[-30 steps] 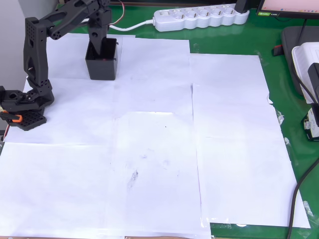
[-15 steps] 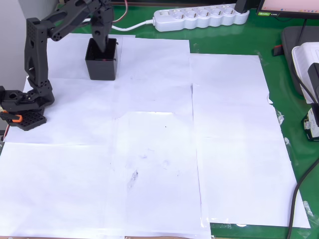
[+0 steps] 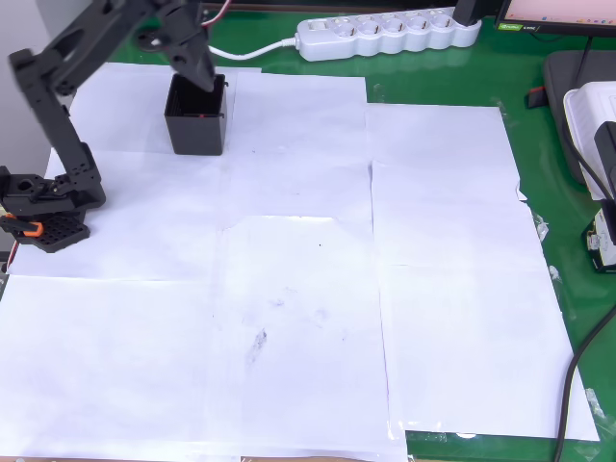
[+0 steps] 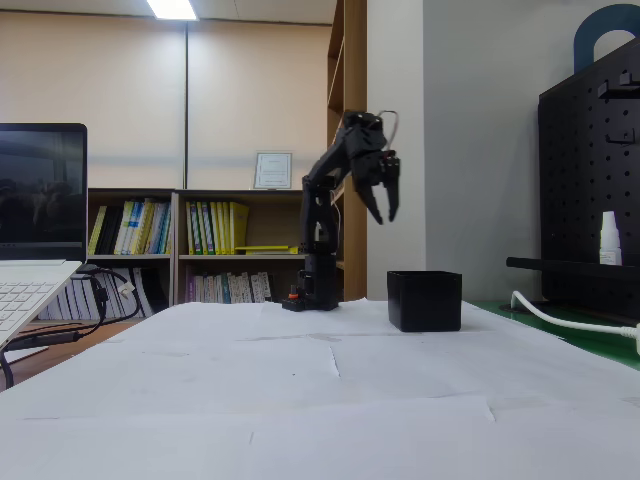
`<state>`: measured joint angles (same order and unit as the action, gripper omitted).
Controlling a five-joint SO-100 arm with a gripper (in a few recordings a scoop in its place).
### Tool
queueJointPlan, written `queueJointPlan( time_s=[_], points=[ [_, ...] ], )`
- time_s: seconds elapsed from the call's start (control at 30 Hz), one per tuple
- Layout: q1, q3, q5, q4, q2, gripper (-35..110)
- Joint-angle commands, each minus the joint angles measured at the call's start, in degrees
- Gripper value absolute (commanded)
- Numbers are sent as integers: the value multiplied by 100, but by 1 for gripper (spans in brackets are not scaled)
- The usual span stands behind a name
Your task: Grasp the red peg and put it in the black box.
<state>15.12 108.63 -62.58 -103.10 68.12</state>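
The black box [image 3: 197, 127] stands on the white paper at the back left in the overhead view, and right of the arm's base in the fixed view [image 4: 425, 300]. My black gripper [image 4: 386, 216] hangs well above the box, pointing down, its fingers apart with nothing between them. From overhead the gripper [image 3: 208, 77] lies over the box's far rim. The red peg is out of sight; the box's inside is dark and partly covered by the gripper.
The arm's base [image 3: 43, 207] sits at the left edge of the paper. A white power strip [image 3: 385, 34] lies at the back on the green mat. Cables and devices [image 3: 592, 144] crowd the right edge. A laptop [image 4: 30, 270] stands at the left.
The gripper has risen out of the box and now hangs above it, the arm swinging up and back. The box has not moved.
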Motion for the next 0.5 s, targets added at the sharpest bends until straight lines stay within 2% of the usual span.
queueJointPlan(
  time_s=[0.0,0.27,0.37,0.47],
  points=[
    [-519,-1354,-747,650,-1187,0],
    [-1415,-6820,-1863,4061,-3823,0],
    [-1477,-8191,-2127,4491,-4579,0],
    [-1468,-9220,-2338,4456,-5449,0]
  ],
)
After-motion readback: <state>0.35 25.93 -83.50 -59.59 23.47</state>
